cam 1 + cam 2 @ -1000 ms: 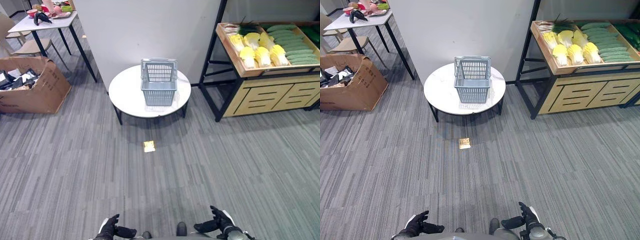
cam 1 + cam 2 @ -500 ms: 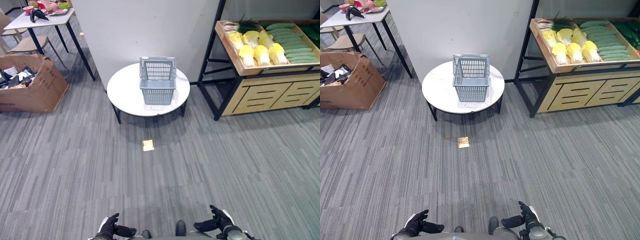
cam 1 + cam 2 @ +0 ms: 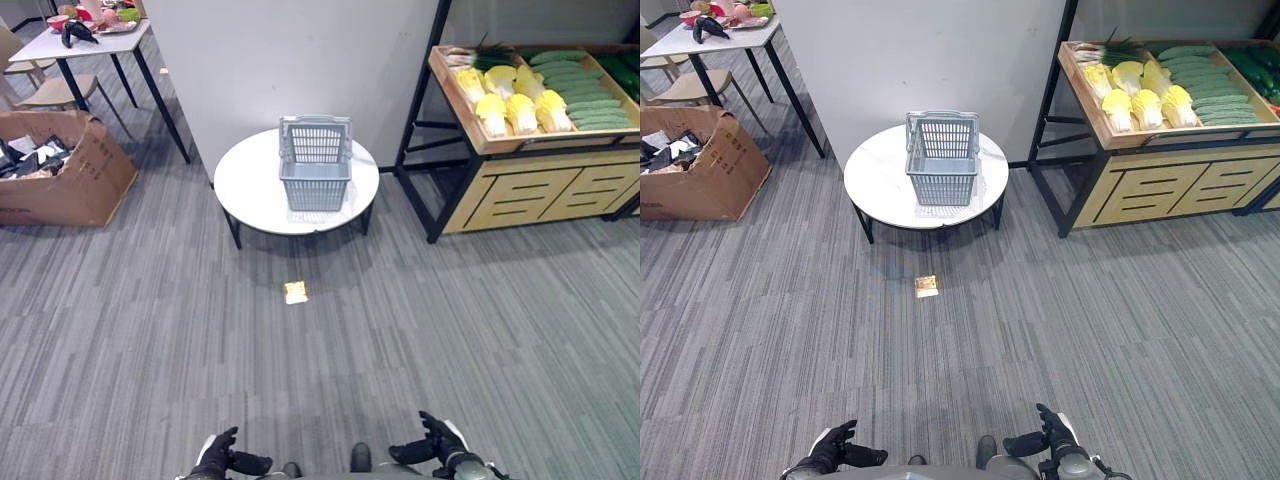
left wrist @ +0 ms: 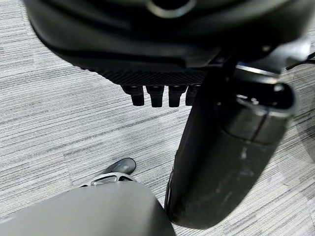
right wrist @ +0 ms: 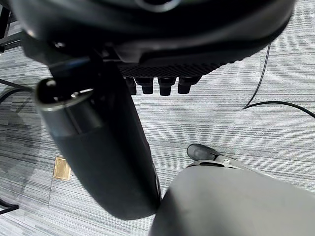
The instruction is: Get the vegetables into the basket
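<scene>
A grey plastic basket [image 3: 316,165] stands empty on a low round white table [image 3: 255,185] ahead of me. To the right, a wooden shelf stand [image 3: 520,185] holds the vegetables: yellow-white cabbages [image 3: 508,100], green cucumbers [image 3: 580,85] and green onions [image 3: 482,55]. My left hand [image 3: 220,455] hangs low at the near edge, far from the table, with relaxed fingers [image 4: 157,96] and nothing in it. My right hand [image 3: 435,445] hangs likewise on the other side, its fingers [image 5: 162,84] loose and empty.
An open cardboard box [image 3: 60,170] sits on the carpet at the left. A white table [image 3: 90,45] with assorted items and a chair [image 3: 40,90] stand at the far left. A small yellow tag [image 3: 295,292] lies on the floor before the round table.
The whole picture has shifted a little, so the camera moved. Both hands hang as before.
</scene>
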Controlling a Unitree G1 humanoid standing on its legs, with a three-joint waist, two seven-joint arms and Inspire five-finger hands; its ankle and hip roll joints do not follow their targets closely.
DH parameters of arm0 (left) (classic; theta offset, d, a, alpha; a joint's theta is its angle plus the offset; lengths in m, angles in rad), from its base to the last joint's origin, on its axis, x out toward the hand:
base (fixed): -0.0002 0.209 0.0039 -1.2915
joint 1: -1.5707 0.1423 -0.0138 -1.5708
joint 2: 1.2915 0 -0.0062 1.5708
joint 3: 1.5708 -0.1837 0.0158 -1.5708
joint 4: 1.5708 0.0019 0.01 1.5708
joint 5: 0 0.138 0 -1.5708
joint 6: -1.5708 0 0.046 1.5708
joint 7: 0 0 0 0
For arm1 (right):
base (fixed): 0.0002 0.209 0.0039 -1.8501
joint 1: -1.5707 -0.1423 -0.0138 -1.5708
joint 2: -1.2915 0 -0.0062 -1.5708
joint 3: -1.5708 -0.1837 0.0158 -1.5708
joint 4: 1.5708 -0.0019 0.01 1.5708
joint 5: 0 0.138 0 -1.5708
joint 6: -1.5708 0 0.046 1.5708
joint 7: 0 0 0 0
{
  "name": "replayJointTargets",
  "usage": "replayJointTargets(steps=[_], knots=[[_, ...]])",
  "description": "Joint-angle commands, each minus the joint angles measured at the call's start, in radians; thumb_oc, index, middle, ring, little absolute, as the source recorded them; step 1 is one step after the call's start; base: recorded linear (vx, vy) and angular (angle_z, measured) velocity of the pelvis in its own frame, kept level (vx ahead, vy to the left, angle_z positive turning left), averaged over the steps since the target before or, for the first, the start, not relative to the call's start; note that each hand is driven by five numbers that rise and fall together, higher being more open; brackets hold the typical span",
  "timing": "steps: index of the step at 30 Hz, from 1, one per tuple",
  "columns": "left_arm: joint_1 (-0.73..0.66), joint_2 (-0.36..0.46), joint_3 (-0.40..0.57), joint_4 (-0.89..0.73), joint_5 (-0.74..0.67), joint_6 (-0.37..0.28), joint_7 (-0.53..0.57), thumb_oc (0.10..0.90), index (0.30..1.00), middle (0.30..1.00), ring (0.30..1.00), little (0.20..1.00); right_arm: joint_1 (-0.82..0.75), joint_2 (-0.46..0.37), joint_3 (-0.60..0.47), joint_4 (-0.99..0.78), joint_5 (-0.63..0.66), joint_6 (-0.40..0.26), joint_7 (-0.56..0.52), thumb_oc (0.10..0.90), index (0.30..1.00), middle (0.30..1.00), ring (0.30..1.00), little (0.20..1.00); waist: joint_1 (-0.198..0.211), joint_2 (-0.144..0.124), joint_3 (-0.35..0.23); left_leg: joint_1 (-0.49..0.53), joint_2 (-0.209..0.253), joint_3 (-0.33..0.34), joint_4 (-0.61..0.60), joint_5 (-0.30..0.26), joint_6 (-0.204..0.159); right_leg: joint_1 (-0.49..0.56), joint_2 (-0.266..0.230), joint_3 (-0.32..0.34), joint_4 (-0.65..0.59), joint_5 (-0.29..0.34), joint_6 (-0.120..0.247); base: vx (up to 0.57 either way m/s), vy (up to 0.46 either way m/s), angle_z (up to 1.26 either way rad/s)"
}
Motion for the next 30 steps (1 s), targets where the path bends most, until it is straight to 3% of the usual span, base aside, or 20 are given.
replayJointTargets(steps=[1, 6, 8, 10, 13, 16, 18, 22, 23, 24, 25, 27, 30], knots=[[0.001, 0.005, -0.013, 0.048, 0.012, -0.006, 0.020, 0.900, 1.000, 1.000, 1.000, 1.000, 0.007, -0.030, 0.054, 0.052, -0.004, 0.008, -0.010, 0.900, 1.000, 1.000, 1.000, 1.000, -0.015, -0.004, 0.004, 0.009, 0.093, -0.087, -0.044, 0.050, -0.168, 0.052, -0.089, 0.047, -0.001, -0.055, 0.128, -0.01, -0.053, 0.01], [-0.003, 0.014, -0.015, 0.041, 0.012, -0.006, 0.019, 0.900, 1.000, 1.000, 1.000, 1.000, 0.001, -0.039, 0.052, 0.041, 0.003, 0.006, -0.010, 0.900, 1.000, 1.000, 1.000, 1.000, -0.015, 0.000, 0.019, -0.001, 0.108, -0.090, -0.044, 0.062, -0.172, 0.031, -0.076, 0.045, 0.035, -0.070, 0.115, -0.02, -0.069, 0.02], [-0.023, 0.028, -0.021, 0.021, 0.001, -0.011, 0.026, 0.900, 1.000, 1.000, 1.000, 1.000, -0.012, -0.046, 0.055, 0.028, 0.012, 0.000, -0.015, 0.900, 1.000, 1.000, 1.000, 1.000, -0.015, 0.005, 0.051, -0.026, 0.136, -0.091, -0.035, 0.080, -0.177, -0.040, -0.050, 0.059, 0.132, -0.108, 0.096, -0.09, -0.130, 0.04], [-0.036, 0.033, -0.015, 0.005, -0.023, -0.013, 0.031, 0.900, 1.000, 1.000, 1.000, 1.000, -0.016, -0.049, 0.053, 0.022, 0.020, -0.004, -0.020, 0.900, 1.000, 1.000, 1.000, 1.000, -0.015, -0.002, 0.066, -0.069, 0.150, -0.102, 0.032, 0.076, -0.184, -0.061, -0.041, 0.056, 0.157, -0.120, 0.086, -0.04, -0.167, 0.03], [-0.039, 0.033, -0.001, -0.016, -0.063, -0.018, 0.037, 0.900, 1.000, 1.000, 1.000, 1.000, -0.001, -0.058, 0.040, 0.012, 0.039, -0.013, -0.027, 0.900, 1.000, 1.000, 1.000, 1.000, -0.006, -0.023, 0.091, -0.160, 0.161, -0.117, 0.253, 0.062, -0.192, -0.027, -0.040, 0.051, 0.141, -0.127, 0.062, 0.03, -0.169, 0.19], [-0.040, 0.027, -0.005, -0.025, -0.082, -0.027, 0.040, 0.900, 1.000, 1.000, 1.000, 1.000, 0.000, -0.070, 0.036, 0.011, 0.047, -0.014, -0.032, 0.900, 1.000, 1.000, 1.000, 1.000, 0.003, -0.026, 0.109, -0.211, 0.135, -0.163, 0.311, 0.084, -0.187, 0.005, -0.044, 0.053, 0.125, -0.133, 0.060, 0.09, -0.020, 0.14], [-0.028, 0.025, -0.002, -0.047, -0.108, -0.039, 0.044, 0.900, 1.000, 1.000, 1.000, 1.000, 0.005, -0.088, 0.025, 0.009, 0.044, -0.010, -0.041, 0.900, 1.000, 1.000, 1.000, 1.000, 0.022, -0.017, 0.108, -0.304, 0.116, -0.166, 0.193, 0.120, -0.178, 0.044, -0.063, 0.057, 0.099, -0.149, 0.080, 0.26, 0.144, 0.18], [-0.023, 0.019, -0.007, -0.056, -0.114, -0.045, 0.044, 0.900, 1.000, 1.000, 1.000, 1.000, 0.006, -0.090, 0.024, 0.006, 0.033, -0.012, -0.047, 0.900, 1.000, 1.000, 1.000, 1.000, 0.042, -0.002, 0.097, -0.328, 0.104, -0.195, 0.086, 0.181, -0.185, 0.084, -0.065, 0.089, 0.094, -0.174, 0.095, 0.31, 0.199, -0.14], [-0.288, 0.052, -0.014, -0.001, -0.157, 0.004, 0.081, 0.900, 1.000, 1.000, 1.000, 1.000, -0.031, -0.085, 0.059, 0.019, 0.015, 0.003, -0.023, 0.900, 1.000, 1.000, 1.000, 1.000, -0.004, -0.019, 0.067, -0.291, 0.103, -0.165, 0.067, 0.151, -0.178, 0.104, -0.079, 0.144, 0.095, -0.188, 0.112, 0.37, 0.242, -0.54], [-0.291, 0.052, -0.014, 0.000, -0.157, 0.004, 0.081, 0.900, 1.000, 1.000, 1.000, 1.000, -0.033, -0.085, 0.059, 0.020, 0.015, 0.003, -0.023, 0.900, 1.000, 1.000, 1.000, 1.000, -0.003, -0.018, 0.068, -0.290, 0.105, -0.164, 0.067, 0.152, -0.178, 0.103, -0.078, 0.145, 0.095, -0.187, 0.112, 0.37, 0.254, -0.67], [-0.211, 0.015, -0.019, 0.021, -0.138, 0.002, 0.061, 0.900, 1.000, 1.000, 1.000, 1.000, -0.030, -0.052, 0.064, 0.021, 0.022, 0.006, -0.034, 0.900, 1.000, 1.000, 1.000, 1.000, -0.004, -0.036, 0.057, -0.286, 0.106, -0.143, 0.073, 0.153, -0.165, 0.105, -0.088, 0.149, 0.100, -0.182, 0.115, 0.15, 0.107, -0.67], [-0.112, -0.008, -0.008, 0.029, -0.108, -0.024, 0.075, 0.900, 1.000, 1.000, 1.000, 1.000, -0.018, -0.021, 0.072, 0.027, -0.001, 0.005, -0.041, 0.900, 1.000, 1.000, 1.000, 1.000, -0.001, -0.077, 0.037, -0.271, 0.086, -0.095, 0.101, 0.099, -0.140, 0.074, -0.118, 0.185, 0.137, -0.163, 0.136, 0.31, 0.215, -1.26], [-0.114, 0.004, -0.003, 0.020, -0.112, -0.020, 0.077, 0.900, 1.000, 1.000, 1.000, 1.000, -0.026, -0.007, 0.094, 0.001, -0.011, 0.004, -0.038, 0.900, 1.000, 1.000, 1.000, 1.000, 0.000, -0.098, 0.032, -0.269, 0.075, -0.067, 0.121, 0.069, -0.118, 0.045, -0.131, 0.216, 0.183, -0.125, 0.154, 0.16, 0.125, -0.76]])
